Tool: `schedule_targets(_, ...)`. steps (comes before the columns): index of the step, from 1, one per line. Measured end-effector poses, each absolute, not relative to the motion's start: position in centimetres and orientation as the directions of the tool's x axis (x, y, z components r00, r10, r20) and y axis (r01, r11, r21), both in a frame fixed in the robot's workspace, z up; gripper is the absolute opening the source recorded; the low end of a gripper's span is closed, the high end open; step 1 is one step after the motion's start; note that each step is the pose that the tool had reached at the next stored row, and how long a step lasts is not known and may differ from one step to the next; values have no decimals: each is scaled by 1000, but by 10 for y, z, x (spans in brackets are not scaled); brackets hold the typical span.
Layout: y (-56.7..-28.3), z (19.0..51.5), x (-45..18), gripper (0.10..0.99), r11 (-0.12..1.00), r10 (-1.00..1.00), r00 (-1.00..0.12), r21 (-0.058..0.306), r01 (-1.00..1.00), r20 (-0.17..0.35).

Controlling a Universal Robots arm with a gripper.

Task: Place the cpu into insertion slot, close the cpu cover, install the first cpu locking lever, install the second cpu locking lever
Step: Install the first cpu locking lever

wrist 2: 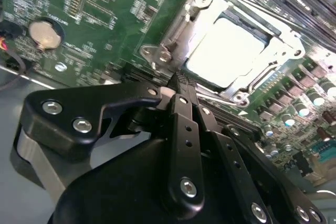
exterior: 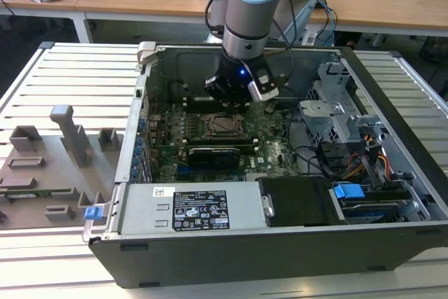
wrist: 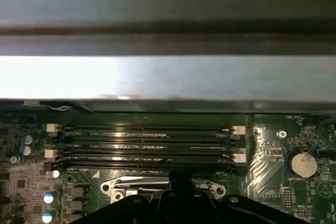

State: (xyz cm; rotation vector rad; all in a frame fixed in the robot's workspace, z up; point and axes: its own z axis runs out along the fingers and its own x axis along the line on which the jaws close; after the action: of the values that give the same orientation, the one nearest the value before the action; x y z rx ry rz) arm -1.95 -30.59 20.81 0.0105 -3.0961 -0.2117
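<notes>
Exterior view: open computer case (exterior: 392, 239) on the slatted table; my arm reaches down inside it at the far side, gripper (exterior: 234, 89) just beyond the insertion slot (exterior: 225, 125). Second wrist view: gripper (wrist 2: 181, 85) fingers pressed together, holding nothing, tip near the socket's edge. The cpu (wrist 2: 227, 51) sits in the slot, cpu cover (wrist 2: 185, 24) framing it. Risk, as I judge it: the closed tip could slip off the thin metal and scrape the motherboard (wrist 2: 115, 19) nearby.
</notes>
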Motion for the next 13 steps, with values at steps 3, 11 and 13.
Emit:
schedule_targets(3,-305,208,-31,106,992,-9,-999,125,-5,31)
schedule_targets(11,-300,208,-46,106,999,-7,-1000,51,-6,20)
schedule_targets(13,-296,208,-48,106,1000,-7,-1000,27,-6,17)
